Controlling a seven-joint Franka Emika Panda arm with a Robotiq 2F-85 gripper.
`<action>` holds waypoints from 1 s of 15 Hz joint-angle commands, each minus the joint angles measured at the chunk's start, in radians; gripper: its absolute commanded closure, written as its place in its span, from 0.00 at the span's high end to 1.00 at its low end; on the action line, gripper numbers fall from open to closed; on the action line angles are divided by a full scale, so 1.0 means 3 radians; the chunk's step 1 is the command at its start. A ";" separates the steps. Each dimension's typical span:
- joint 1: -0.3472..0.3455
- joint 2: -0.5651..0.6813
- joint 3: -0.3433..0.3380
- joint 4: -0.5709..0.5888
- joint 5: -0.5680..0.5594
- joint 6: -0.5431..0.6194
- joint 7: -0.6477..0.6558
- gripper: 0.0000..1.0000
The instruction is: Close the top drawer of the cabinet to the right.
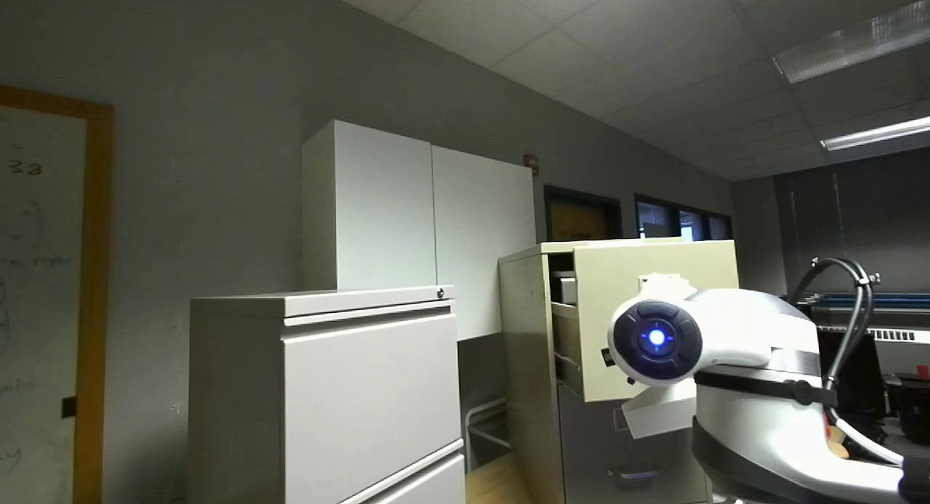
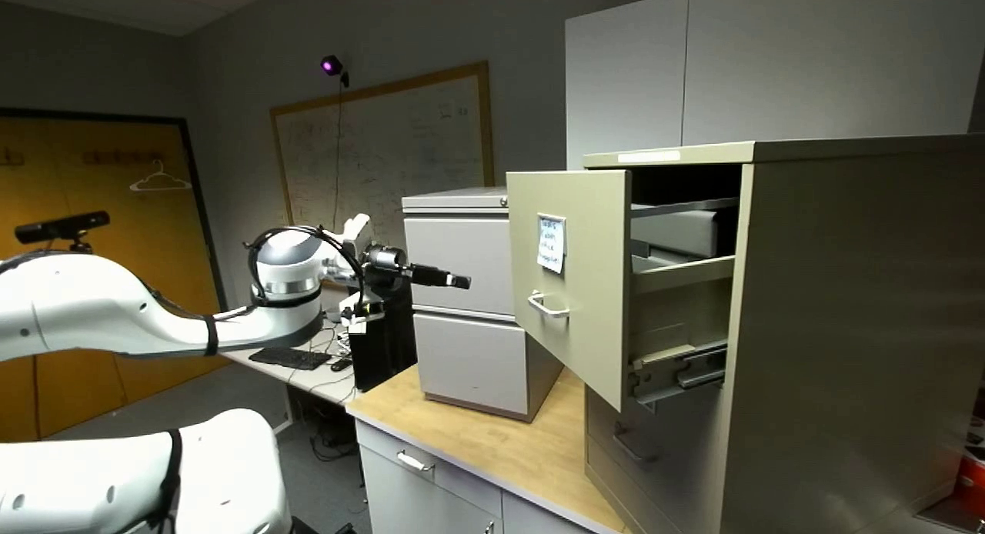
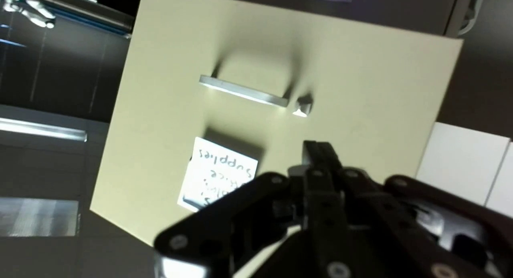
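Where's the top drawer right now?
Right of centre in an exterior view: the top drawer sticks out of the beige filing cabinet, its front just right of the grey two-drawer cabinet, with the gripper to its left.

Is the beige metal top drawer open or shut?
Open: the beige top drawer stands out from the beige filing cabinet in both exterior views, its side exposed.

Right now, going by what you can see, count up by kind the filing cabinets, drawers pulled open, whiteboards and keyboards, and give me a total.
Filing cabinets: 2 (beige cabinet, pale-grey cabinet)
Drawers pulled open: 1 (top drawer of the beige cabinet)
Whiteboard: 1
Keyboard: 1
Total: 5
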 commanded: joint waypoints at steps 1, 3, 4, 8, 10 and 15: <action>-0.0080 0.0299 0.0016 0.0179 -0.0610 -0.0105 0.0523 0.00; 0.0003 0.0522 0.0007 0.0281 -0.0939 -0.0257 0.0754 0.00; 0.0055 0.0654 -0.0007 0.0342 -0.1095 -0.0364 0.0845 0.00; 0.0360 0.1289 -0.0148 0.0646 -0.1622 -0.0980 0.1052 0.00; 0.0554 0.1612 -0.0274 0.0819 -0.1834 -0.1344 0.1057 0.00; 0.1046 0.2300 -0.0801 0.1264 -0.2204 -0.1957 0.0936 0.00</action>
